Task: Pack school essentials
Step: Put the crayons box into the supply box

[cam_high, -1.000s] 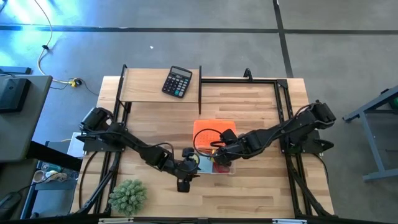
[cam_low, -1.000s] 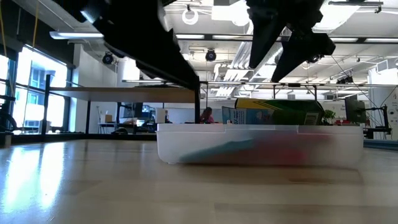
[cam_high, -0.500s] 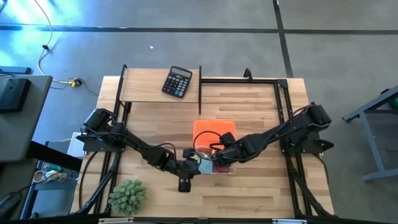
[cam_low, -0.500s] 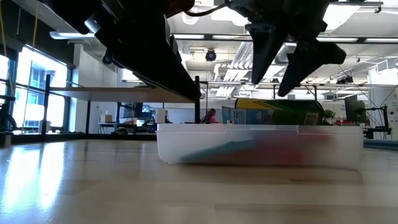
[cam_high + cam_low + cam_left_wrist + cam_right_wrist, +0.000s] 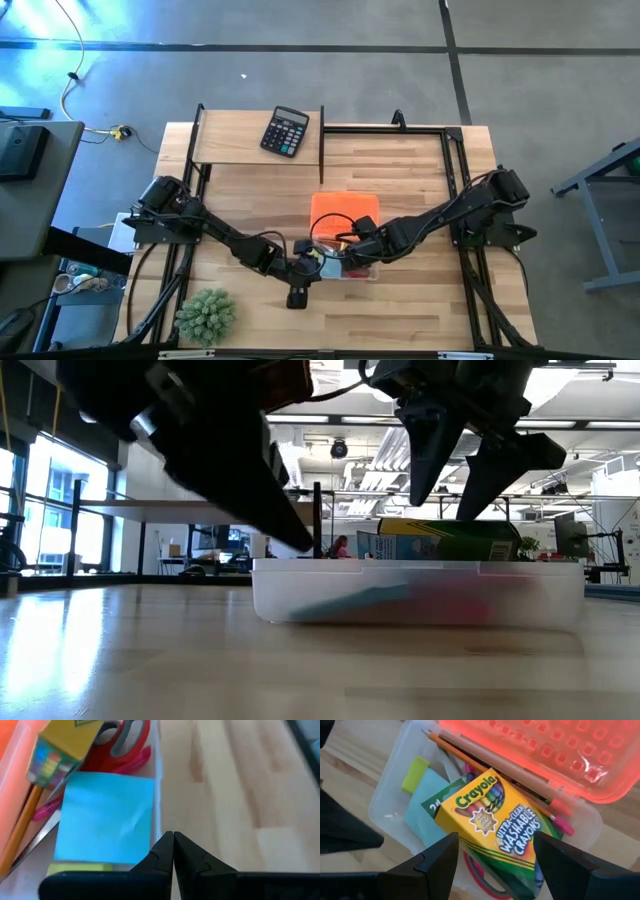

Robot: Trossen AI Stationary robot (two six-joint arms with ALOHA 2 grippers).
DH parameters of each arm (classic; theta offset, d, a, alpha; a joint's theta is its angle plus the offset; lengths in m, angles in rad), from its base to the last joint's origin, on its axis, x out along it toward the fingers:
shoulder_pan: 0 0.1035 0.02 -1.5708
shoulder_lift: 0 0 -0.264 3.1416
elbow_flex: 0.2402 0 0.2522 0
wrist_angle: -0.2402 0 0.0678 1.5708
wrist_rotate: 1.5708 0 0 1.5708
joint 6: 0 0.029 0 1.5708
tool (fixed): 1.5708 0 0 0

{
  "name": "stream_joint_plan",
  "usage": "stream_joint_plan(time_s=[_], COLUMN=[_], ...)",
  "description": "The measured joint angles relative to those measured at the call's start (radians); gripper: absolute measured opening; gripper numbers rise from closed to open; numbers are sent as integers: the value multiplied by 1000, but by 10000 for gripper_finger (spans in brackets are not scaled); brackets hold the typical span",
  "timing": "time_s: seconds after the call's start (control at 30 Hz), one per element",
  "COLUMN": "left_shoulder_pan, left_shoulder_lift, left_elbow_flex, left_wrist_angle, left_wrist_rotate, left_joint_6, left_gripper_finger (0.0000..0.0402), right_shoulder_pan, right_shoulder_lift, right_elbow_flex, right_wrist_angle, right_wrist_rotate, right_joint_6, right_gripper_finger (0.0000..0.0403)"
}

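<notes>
A clear plastic box (image 5: 362, 270) with its orange lid (image 5: 345, 211) laid open on the far side holds the school essentials. Inside lie a green-yellow crayon packet (image 5: 495, 820), a light-blue notepad (image 5: 105, 817), red-handled scissors (image 5: 120, 742), wooden pencils (image 5: 485, 760), a pink pen (image 5: 560, 822) and a small yellow block (image 5: 415, 774). The packet lies tilted on top of the others. My left gripper (image 5: 173, 851) is shut at the box's near wall. My right gripper (image 5: 497, 857) is open just above the packet (image 5: 450, 538), one finger on either side of it. My left gripper has its shut fingertips (image 5: 165, 847) at the rim of the box's near wall, coming slanting down from the table's left. I cannot tell whether they touch the rim.
A black calculator (image 5: 285, 131) lies on the raised shelf at the far left. A spiky green plant (image 5: 206, 315) stands at the near left corner. Bare wood lies right of the box and near it. Black frame rails (image 5: 455, 180) run along both table sides.
Both grippers have come down. The left arm's fingers have sunk toward the box's near rim. The right gripper has dropped, still open, closer over the crayon packet. Nothing in the box has moved.
</notes>
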Motion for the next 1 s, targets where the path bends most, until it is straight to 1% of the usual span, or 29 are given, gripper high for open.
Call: stream_joint_plan(time_s=[0.3,0.43,0.67,1.0], left_shoulder_pan=[11,20,20,20], left_shoulder_lift=[18,17,17,17], left_elbow_flex=[2,3,3,2], left_wrist_angle=[3,-2,-5,0], left_wrist_rotate=[-21,-15,-26,-37], left_joint_6=[-7,-15,-15,-15], left_gripper_finger=[0,0,0,0], right_shoulder_pan=[2,4,24,46], right_shoulder_lift=[9,11,22,66], right_elbow_flex=[0,0,0,0], right_wrist_angle=[56,72,118,211], right_wrist_rotate=[-20,-46,-58,-101], right_joint_6=[-2,-2,24,48], right_gripper_finger=[247,247,247,247])
